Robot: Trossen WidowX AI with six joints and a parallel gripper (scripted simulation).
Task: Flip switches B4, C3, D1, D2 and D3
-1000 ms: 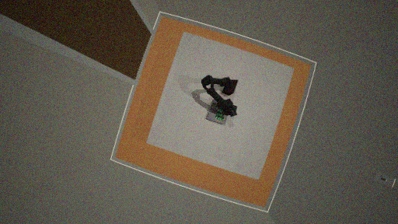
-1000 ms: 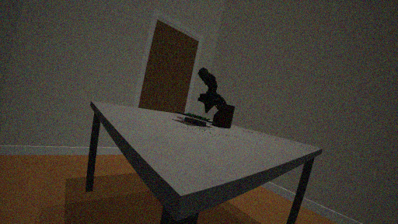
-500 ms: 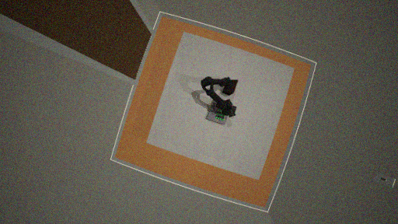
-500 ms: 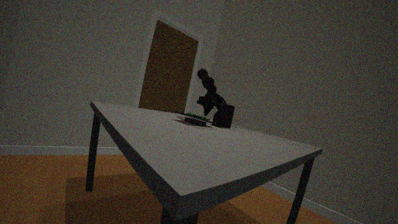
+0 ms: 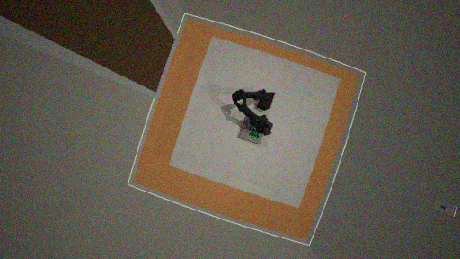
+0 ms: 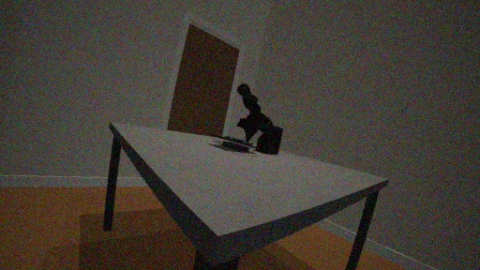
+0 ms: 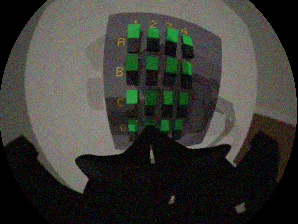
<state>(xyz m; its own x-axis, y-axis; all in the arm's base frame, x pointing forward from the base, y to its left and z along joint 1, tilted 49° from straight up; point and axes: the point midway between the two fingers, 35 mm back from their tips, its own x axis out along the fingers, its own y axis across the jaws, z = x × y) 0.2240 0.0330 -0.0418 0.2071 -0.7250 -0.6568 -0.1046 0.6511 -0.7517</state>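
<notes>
In the wrist view, the pale grey worktop [image 7: 60, 83] fills the left of the frame. At upper centre lies the grey square switch panel [image 7: 162, 83] with green and black rocker switches. Below it at centre, the dark fingers are pressed together, empty, over the panel's bottom row.

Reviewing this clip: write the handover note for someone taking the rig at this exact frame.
Gripper: shut, holding nothing, tips low over the near edge of the switch panel, around row D at column 2.
Panel sits on the table just in front of the arm base.
Done: cannot confirm any flips; the wrist view is too dark and grainy to read which switch ends are up.
Left: check B4, C3, D1, D2, D3, press any not flipped, then lift clear and hold still.
</notes>
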